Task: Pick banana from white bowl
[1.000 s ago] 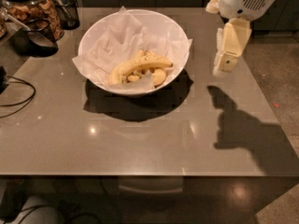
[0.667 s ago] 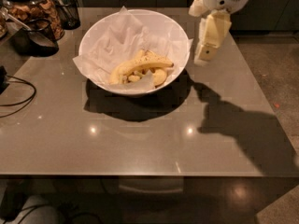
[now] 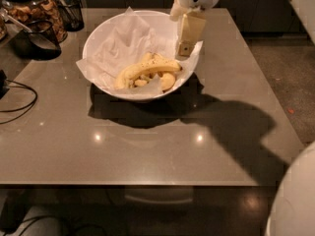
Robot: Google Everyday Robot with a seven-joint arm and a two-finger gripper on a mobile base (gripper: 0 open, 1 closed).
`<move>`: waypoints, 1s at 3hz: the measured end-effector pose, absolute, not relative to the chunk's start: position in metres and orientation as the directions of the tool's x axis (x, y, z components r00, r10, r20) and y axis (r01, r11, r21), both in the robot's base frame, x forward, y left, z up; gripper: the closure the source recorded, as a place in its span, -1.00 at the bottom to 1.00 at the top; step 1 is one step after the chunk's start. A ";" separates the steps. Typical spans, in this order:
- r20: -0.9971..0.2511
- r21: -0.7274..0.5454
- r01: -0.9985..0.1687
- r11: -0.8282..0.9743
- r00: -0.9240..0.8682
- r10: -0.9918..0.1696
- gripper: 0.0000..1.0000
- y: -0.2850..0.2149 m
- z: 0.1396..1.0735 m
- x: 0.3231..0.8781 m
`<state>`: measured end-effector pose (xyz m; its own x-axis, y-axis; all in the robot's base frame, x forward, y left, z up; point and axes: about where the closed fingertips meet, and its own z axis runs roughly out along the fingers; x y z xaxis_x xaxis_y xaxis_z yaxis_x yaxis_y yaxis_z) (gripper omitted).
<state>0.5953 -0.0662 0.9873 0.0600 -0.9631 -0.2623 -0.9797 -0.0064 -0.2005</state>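
Note:
A large white bowl [image 3: 106, 36] lined with crumpled white paper sits at the back of the grey table. In it lies a long curved yellow banana [image 3: 147, 70] with brown speckles, among shorter, paler banana pieces [image 3: 167, 81]. My gripper [image 3: 186, 47] hangs from the white arm over the bowl's right rim, just above and to the right of the banana's end. It does not touch the banana.
A glass jar of brown snacks [image 3: 37, 9] and a dark cup [image 3: 37, 36] stand at the back left. A black cable [image 3: 17, 100] lies on the table's left edge. The grey table [image 3: 147, 146] stretches in front of the bowl.
My gripper has moved left, from beside the bowl to over its right rim. The banana and bowl have not moved.

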 end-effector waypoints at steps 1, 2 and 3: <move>-0.244 -0.187 -0.982 -0.032 0.078 -0.967 -0.54 -0.048 0.977 0.606; -0.226 -0.172 -0.983 -0.057 0.096 -0.969 -0.36 -0.033 0.966 0.611; -0.210 -0.156 -0.985 -0.074 0.106 -0.972 -0.22 -0.022 0.957 0.615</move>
